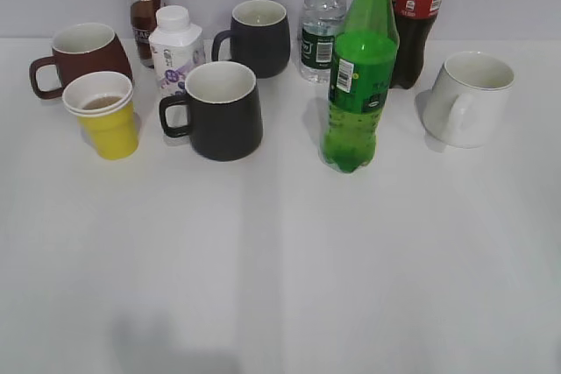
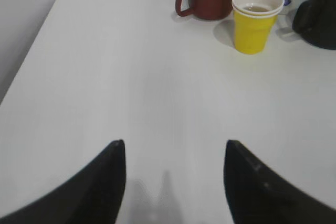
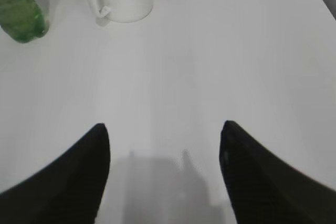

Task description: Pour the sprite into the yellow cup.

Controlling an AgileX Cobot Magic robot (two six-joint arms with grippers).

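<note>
Both my claws gape wide and empty over the table (image 1: 289, 260): left claw (image 2: 173, 179), right claw (image 3: 165, 171). The sprite (image 1: 359, 72) stands upright, well apart from the yellow cup (image 1: 105, 116).

A brown-red mug (image 1: 81, 54), a white milk bottle (image 1: 175, 48) and a brown tea bottle (image 1: 143, 2) stand at the back left of the white table (image 1: 280, 269). Two black mugs (image 1: 219, 109) sit mid-table. A water bottle (image 1: 323, 24), a cola bottle (image 1: 417, 19) and a white mug (image 1: 469, 98) stand right.

Green sprite (image 1: 359, 85); yellow cup (image 1: 107, 122), white rim
</note>
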